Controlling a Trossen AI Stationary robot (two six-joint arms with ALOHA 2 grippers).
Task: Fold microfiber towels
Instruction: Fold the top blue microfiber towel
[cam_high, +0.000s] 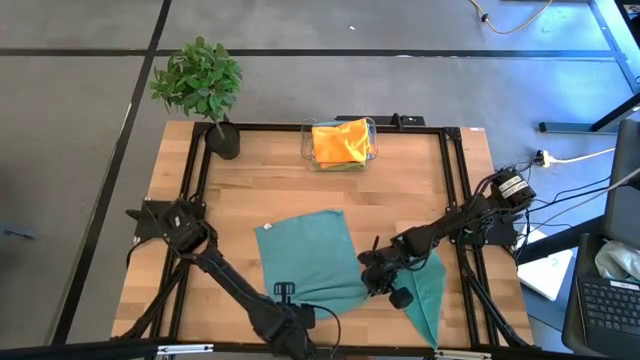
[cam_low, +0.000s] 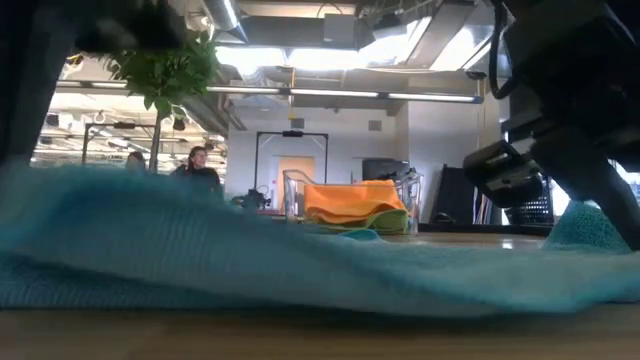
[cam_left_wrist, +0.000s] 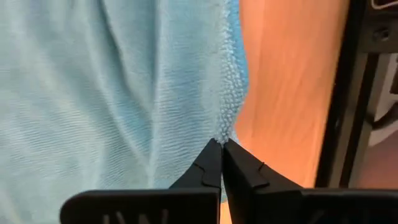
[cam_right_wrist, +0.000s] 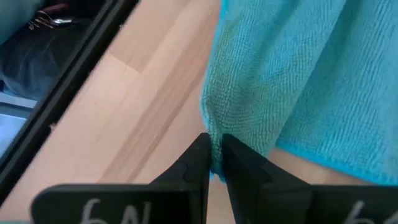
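Teal towel (cam_high: 305, 255) lies spread at the table's near middle. My left gripper (cam_left_wrist: 221, 144) is pinched on its near edge; right gripper (cam_right_wrist: 214, 149) clamps the right-hand edge. Risk: thin bites, so cloth may slip out if I lift unevenly.

We see the spread towel (cam_high: 305, 258) at table centre, the bin (cam_high: 340, 143) of towels at twelve o'clock, the plant (cam_high: 200, 85) at ten.

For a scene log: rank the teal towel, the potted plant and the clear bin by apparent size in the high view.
1. Teal towel, largest.
2. Potted plant.
3. Clear bin holding orange and green towels, slightly smaller than the plant.
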